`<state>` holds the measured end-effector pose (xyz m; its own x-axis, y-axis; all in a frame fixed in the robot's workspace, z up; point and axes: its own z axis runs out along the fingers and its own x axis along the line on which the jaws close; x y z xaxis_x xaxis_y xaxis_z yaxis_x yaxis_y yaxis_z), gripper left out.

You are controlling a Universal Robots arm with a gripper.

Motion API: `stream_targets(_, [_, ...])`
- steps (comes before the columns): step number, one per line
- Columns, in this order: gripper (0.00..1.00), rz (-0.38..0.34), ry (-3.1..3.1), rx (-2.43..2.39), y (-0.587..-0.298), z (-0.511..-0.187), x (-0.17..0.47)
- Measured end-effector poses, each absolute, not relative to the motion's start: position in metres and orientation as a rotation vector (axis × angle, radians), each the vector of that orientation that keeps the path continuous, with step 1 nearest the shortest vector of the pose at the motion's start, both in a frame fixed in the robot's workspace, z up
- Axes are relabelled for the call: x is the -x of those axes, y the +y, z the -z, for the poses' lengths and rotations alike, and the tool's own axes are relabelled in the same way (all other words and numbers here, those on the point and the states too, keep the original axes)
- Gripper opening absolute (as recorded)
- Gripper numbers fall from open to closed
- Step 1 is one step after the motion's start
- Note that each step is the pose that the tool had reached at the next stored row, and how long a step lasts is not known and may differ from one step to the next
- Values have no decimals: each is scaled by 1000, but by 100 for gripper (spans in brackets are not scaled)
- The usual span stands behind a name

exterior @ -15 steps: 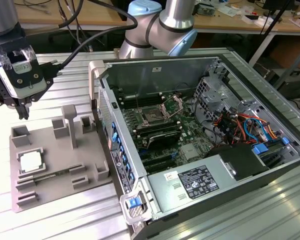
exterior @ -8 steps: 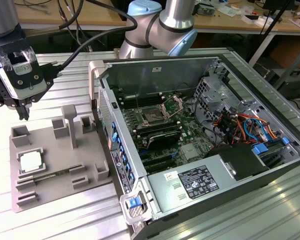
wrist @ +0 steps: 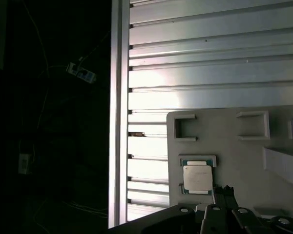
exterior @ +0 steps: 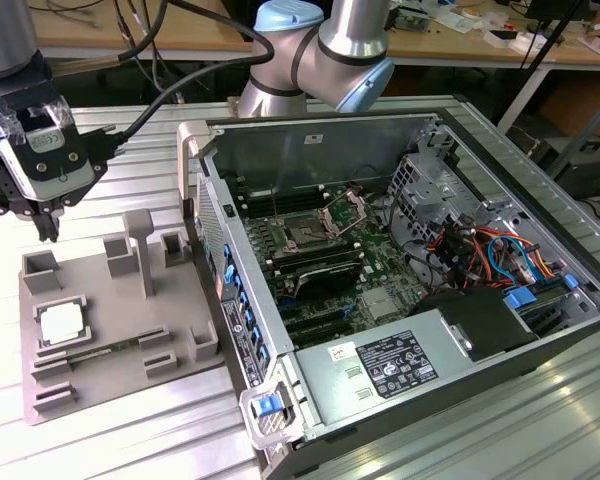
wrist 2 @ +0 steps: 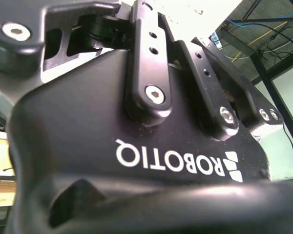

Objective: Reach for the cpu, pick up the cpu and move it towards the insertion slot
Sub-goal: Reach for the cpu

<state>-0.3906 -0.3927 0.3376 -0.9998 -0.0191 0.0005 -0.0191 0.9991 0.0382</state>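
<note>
My tool (exterior: 48, 228) hangs over the far corner of the grey fixture plate (exterior: 110, 390) on the exterior view's left, above the cpu (exterior: 60, 322) and clear of it. The tool is fully shut, and it has hold of nothing I can see.

The cpu lies flat in a square frame near the plate's edge on the exterior view's left. In the first wrist view its pale top (wrist: 198, 176) carries faint print too small to read. That view also shows a strip of bare slatted table (wrist: 146, 97) between the plate and the table's edge, with dark floor beyond.

White lettering (wrist 2: 176, 163) runs across my tool's black body in the second wrist view.

The insertion slot (exterior: 307, 237) sits in the open computer case (exterior: 380, 130) with its metal frame tipped up, well apart from the cpu. A black printed label (exterior: 398, 362) and a small sticker (exterior: 342, 352) lie on the power supply. An upright post (exterior: 140, 250) on the plate and the case wall stand between the cpu and the slot.
</note>
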Motion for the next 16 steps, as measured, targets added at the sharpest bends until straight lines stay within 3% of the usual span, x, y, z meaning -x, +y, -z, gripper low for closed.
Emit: stream_targets(16, [11,60,-3140,-30,-393,-334,391])
